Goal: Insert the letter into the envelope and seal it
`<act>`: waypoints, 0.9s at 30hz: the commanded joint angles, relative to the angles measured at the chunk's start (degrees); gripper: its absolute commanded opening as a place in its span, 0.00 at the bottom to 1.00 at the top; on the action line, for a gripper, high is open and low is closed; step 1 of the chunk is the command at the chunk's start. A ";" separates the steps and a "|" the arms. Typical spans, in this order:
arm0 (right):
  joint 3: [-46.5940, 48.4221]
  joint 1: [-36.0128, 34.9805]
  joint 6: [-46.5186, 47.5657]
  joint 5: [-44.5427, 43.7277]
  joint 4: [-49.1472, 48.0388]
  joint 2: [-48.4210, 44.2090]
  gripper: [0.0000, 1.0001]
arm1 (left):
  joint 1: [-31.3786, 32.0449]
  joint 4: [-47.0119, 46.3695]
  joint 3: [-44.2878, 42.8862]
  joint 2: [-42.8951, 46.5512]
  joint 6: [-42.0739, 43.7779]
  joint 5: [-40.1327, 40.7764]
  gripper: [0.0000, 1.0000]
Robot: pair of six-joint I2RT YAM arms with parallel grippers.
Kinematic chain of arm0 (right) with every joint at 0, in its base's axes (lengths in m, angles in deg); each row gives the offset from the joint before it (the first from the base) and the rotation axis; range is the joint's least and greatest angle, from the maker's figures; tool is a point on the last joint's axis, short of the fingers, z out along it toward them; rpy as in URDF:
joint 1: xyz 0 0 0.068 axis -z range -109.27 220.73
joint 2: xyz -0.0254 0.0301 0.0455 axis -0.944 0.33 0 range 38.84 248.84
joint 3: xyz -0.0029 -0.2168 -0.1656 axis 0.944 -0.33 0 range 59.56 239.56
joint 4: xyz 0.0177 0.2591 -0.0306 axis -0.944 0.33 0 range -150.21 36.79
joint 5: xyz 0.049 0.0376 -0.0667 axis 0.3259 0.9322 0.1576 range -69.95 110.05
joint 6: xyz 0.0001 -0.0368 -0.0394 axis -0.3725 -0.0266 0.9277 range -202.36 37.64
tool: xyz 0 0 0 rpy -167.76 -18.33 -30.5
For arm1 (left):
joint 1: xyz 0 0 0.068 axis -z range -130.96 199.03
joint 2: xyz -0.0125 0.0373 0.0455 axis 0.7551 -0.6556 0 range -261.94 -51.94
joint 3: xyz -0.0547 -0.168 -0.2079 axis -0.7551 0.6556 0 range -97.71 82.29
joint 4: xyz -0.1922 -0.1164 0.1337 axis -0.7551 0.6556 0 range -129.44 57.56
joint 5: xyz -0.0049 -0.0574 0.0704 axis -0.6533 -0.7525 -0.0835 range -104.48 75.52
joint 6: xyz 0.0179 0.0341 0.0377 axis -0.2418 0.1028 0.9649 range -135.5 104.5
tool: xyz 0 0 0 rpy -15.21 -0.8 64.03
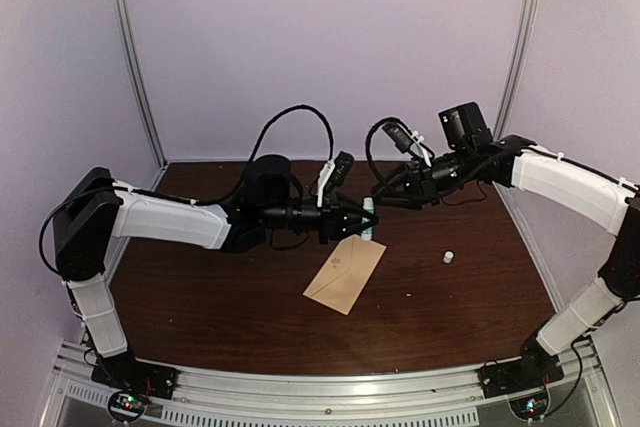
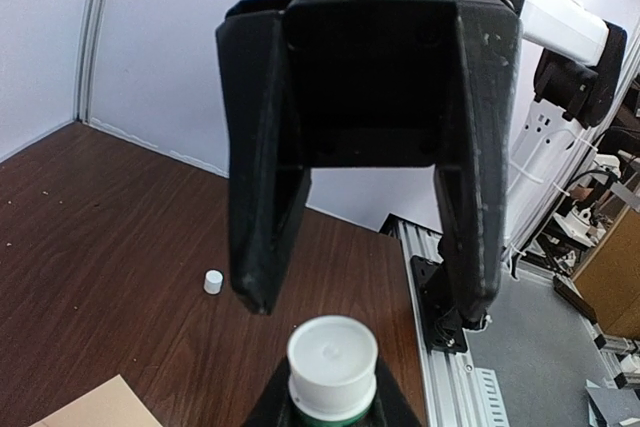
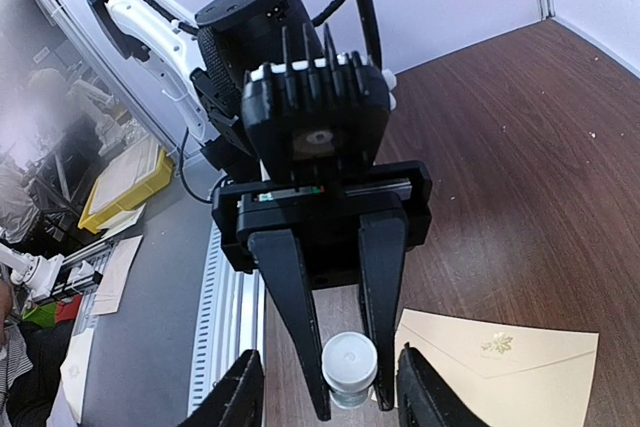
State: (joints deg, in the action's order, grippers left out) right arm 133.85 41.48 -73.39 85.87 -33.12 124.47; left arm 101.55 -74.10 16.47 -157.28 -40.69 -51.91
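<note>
Nearly at the middle of the dark wooden table (image 1: 200, 287) the envelope (image 1: 345, 272) is seen lying flat and set at a slant, one corner towards the near left and the opposite one towards the far right. Its pointed flap is folded down onto the body, and a small gold emblem is shown near the flap's tip in the right wrist view. Whether the flap is stuck down, and whether anything lies inside, cannot be told. Just beyond and above the far right corner of the envelope the left gripper (image 1: 360, 219) is held off the table, reached in from the left with its arm roughly level. Its fingers are clamped on a glue stick (image 3: 350, 359) with a round white cap and a green band below the cap. The glue stick is gripped by its body, so the cap is left free past the fingertips. Facing it from the far right, the right gripper (image 2: 366, 307) is held close to the cap with its jaws spread apart. Nothing is gripped between them, and a gap is seen between them and the glue stick. To the right of the envelope, well apart from it, a small white cap (image 1: 448, 257) is seen standing on the bare wood.
</note>
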 commanded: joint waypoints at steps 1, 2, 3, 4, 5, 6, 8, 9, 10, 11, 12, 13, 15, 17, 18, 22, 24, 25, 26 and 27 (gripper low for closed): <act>-0.82 -1.03 -0.60 2.20 -1.94 1.04 0.45 | 0.34 -4.07 -1.50 1.19 -0.85 -1.15 0.00; -0.81 -1.14 -0.73 2.20 -2.02 1.23 0.44 | 0.35 -4.24 -1.50 1.16 -0.97 -1.15 0.00; -0.73 -1.31 -0.79 2.10 -2.04 1.55 0.43 | 0.39 -4.41 -1.57 1.05 -1.14 -1.13 0.00; -0.60 -1.44 -1.00 2.03 -2.12 1.75 0.43 | 0.32 -4.63 -1.63 0.94 -1.36 -1.20 0.00; -0.48 -1.48 -1.04 2.01 -2.21 1.96 0.41 | 0.37 -4.90 -1.67 0.80 -1.47 -1.21 0.00; -0.31 -1.50 -1.14 1.96 -2.22 2.26 0.40 | 0.38 -5.16 -1.75 0.69 -1.71 -1.35 0.00; 0.12 -1.59 -1.23 1.85 -2.14 2.75 0.37 | 0.38 -5.65 -1.85 0.49 -2.08 -1.53 0.00; 0.30 -1.59 -1.13 1.85 -2.01 2.97 0.35 | 0.40 -5.70 -1.93 0.48 -2.22 -1.59 0.00; 0.45 -1.59 -1.09 1.92 -1.96 3.11 0.32 | 0.38 -5.76 -2.02 0.41 -2.23 -1.81 0.00; 0.59 -1.62 -1.14 2.00 -1.80 3.33 0.30 | 0.40 -5.77 -2.03 0.37 -2.30 -1.83 0.00; 0.74 -1.60 -1.16 2.00 -1.81 3.46 0.27 | 0.38 -5.64 -2.15 0.28 -2.31 -1.88 0.00; 0.83 -1.72 -1.16 2.07 -1.85 3.57 0.23 | 0.35 -5.55 -2.24 0.16 -2.32 -1.90 0.00; 0.90 -1.72 -1.19 2.27 -1.89 3.67 0.17 | 0.40 -5.06 -2.65 -0.13 -2.39 -2.08 0.00; 0.95 -1.68 -1.39 2.40 -2.17 3.76 0.09 | 0.38 -4.76 -2.86 -0.42 -2.49 -2.10 0.00; 0.98 -1.68 -1.52 2.42 -2.21 3.80 0.07 | 0.40 -4.79 -2.84 -0.52 -2.56 -2.04 0.00; 1.58 -1.53 -1.20 2.12 -1.95 3.40 0.03 | 0.32 -3.16 -2.86 -0.40 -2.69 -0.51 0.18; 2.11 -1.28 -0.59 1.62 -1.12 3.12 0.03 | 0.40 -2.23 -2.40 0.03 -2.46 -0.04 0.29; 2.37 -1.06 -0.40 1.62 -0.84 3.00 0.03 | 0.35 -2.04 -1.99 0.29 -2.25 -0.06 0.32; 2.44 -0.80 -0.38 1.64 -0.82 2.92 0.03 | 0.37 -1.96 -1.50 0.54 -2.15 0.16 0.34; 2.40 -0.58 -0.37 1.68 -0.85 2.81 0.03 | 0.35 -1.85 -0.90 0.88 -2.02 0.46 0.35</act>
State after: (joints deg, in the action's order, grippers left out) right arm 134.13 40.30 -73.80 87.18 -34.22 127.35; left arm 101.66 -74.84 16.01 -157.39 -43.69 -52.56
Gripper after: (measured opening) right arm 0.179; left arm 0.329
